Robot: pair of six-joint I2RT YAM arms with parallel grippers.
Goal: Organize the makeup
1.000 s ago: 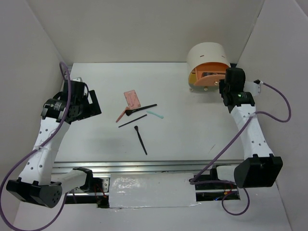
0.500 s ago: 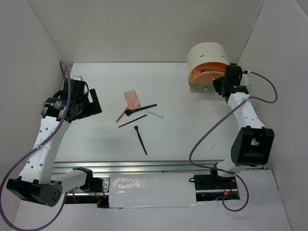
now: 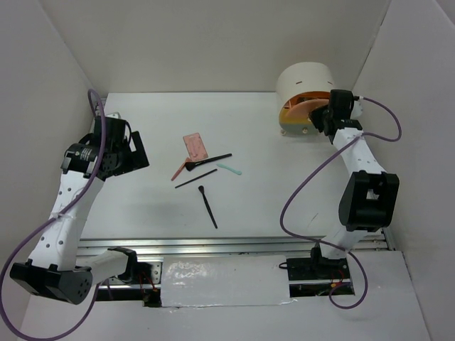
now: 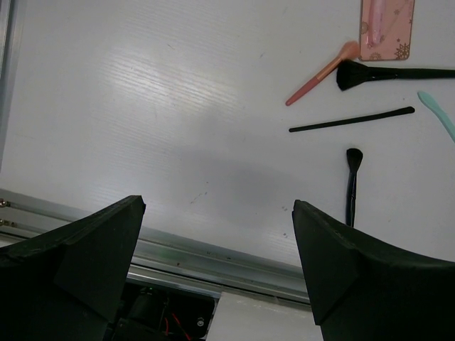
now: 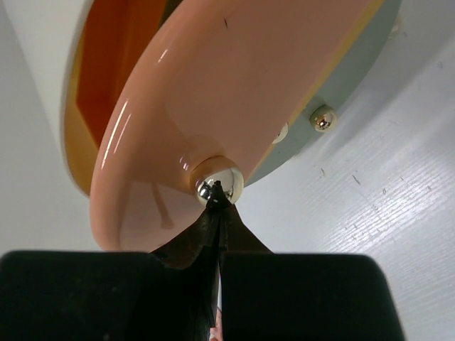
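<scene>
The makeup lies loose mid-table: a pink palette (image 3: pixel 193 145) (image 4: pixel 386 28), a red-handled brush (image 3: pixel 182 170) (image 4: pixel 321 72), a long black brush (image 3: pixel 213 160) (image 4: pixel 398 72), a thin black pencil (image 3: pixel 196 178) (image 4: pixel 352 119), a short black brush (image 3: pixel 208 207) (image 4: pixel 352 186) and a mint-green stick (image 3: pixel 229 169) (image 4: pixel 437 114). My left gripper (image 3: pixel 138 151) (image 4: pixel 219 213) hovers open and empty, left of them. My right gripper (image 3: pixel 323 117) (image 5: pixel 218 202) is shut, its tips touching the gold knob (image 5: pixel 219 182) of the peach drawer front (image 5: pixel 234 92).
The round cream drawer unit (image 3: pixel 306 85) stands at the back right, its peach drawer still partly out. A second small gold knob (image 5: pixel 323 118) shows lower on the unit. White walls enclose the table; an aluminium rail (image 3: pixel 213 245) runs along the near edge.
The right arm has swung back toward the drawer unit, and the peach drawer has slid inward, its inside still partly showing. The left arm and the makeup have not moved.
</scene>
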